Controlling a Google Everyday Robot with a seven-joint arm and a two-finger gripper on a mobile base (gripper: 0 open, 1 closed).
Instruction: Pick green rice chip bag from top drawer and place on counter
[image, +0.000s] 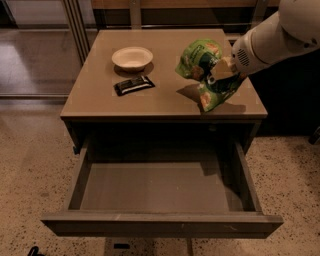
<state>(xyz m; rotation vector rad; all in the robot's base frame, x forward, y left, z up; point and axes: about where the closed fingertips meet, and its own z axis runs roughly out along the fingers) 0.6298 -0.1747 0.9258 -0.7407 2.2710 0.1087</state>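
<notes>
Claw releases the green rice chip bag mid-body above the right of the counter.

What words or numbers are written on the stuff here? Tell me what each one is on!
green rice chip bag: print on its dark label, too blurred to read.
black wrapped bar: pale marks, too small to read.
bowl, counter, top drawer: no writing shows.
Nothing can be quoted. The gripper releases the bag over the counter's right side.
</notes>
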